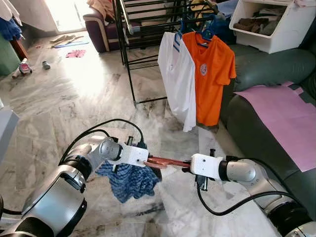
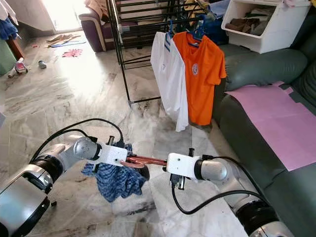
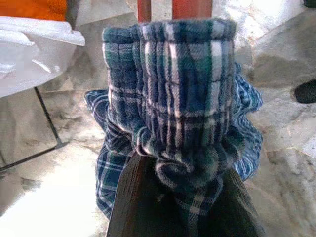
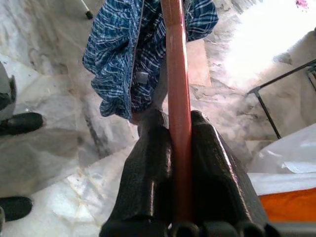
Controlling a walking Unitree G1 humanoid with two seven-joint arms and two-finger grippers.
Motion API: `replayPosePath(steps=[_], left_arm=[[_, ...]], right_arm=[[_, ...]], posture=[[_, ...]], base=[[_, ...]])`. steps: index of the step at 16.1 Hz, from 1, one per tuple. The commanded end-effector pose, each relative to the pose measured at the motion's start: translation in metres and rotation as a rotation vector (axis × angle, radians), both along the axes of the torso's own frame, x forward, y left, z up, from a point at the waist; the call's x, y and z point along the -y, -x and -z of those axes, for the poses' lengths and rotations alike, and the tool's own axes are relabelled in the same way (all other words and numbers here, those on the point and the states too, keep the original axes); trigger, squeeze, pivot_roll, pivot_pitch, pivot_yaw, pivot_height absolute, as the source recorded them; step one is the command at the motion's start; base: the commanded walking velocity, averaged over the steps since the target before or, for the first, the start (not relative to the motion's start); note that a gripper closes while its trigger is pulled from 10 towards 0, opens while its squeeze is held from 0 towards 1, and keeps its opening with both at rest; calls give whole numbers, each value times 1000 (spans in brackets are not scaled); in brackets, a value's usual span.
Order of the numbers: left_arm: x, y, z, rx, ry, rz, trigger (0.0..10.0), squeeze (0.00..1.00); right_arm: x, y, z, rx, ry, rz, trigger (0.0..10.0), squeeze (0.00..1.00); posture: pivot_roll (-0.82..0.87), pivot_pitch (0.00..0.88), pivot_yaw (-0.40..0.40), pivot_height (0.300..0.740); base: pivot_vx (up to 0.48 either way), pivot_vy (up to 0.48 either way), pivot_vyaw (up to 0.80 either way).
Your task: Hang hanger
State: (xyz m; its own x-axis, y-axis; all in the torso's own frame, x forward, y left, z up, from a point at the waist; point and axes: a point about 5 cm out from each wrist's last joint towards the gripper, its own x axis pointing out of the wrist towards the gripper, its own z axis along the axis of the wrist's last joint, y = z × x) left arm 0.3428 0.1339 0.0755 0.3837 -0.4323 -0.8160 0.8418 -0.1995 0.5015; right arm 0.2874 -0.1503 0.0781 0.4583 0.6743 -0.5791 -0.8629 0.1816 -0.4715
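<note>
You have both arms stretched out in front of you, low over the pale marble floor (image 1: 74,98), meeting at a reddish-brown wooden hanger (image 1: 168,162) that lies roughly level between them; your right tool (image 1: 186,167) is clamped on one end of it, and the right wrist view shows the two black fingers (image 4: 148,182) pressed against either side of the red bar (image 4: 178,123); your left tool (image 1: 150,163) is at the other end, its dark fingers (image 3: 136,197) closed on a bunched blue-and-white checked cloth garment (image 1: 129,180) that hangs down from the hanger toward the floor; in the left wrist view the fabric wraps over the finger ends and two red bars of the hanger rise beyond it, so you cannot tell whether the fingers also touch the wood.

Ahead of you stands a black metal drying rack (image 1: 143,34); on its near side hang a white short-sleeved shirt (image 1: 177,79) and, just beside it and touching, an orange T-shirt with a small round chest badge (image 1: 211,74), both on blue hangers; the hanger you hold is well short of that rack.

To your right runs a dark green sofa (image 1: 269,69) with a pink sheet (image 1: 291,118) spread over its seat; a white plastic bin of folded clothes (image 1: 269,22) sits at its far end.
</note>
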Motion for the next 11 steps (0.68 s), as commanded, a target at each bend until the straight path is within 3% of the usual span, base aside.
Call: replayPosePath(steps=[1, 9, 10, 11], left_arm=[[11, -4, -10, 41, 34, 48, 10000, 0], [17, -7, -15, 124, 98, 59, 10000, 0], [18, -7, -16, 126, 113, 56, 10000, 812], [18, -8, -17, 135, 118, 57, 10000, 1000]], right_arm=[[3, -8, -4, 30, -5, 51, 0, 0], [6, -13, -2, 66, -35, 160, 0, 0], [6, -13, -3, 70, -43, 170, 0, 0], [6, -14, -3, 74, -53, 180, 0, 0]], posture=[[-93, 12, 60, 740], [-93, 9, 61, 740], [-93, 8, 61, 740], [-93, 6, 60, 740]], base=[[0, 0, 0], [0, 0, 0], [0, 0, 0], [0, 0, 0]])
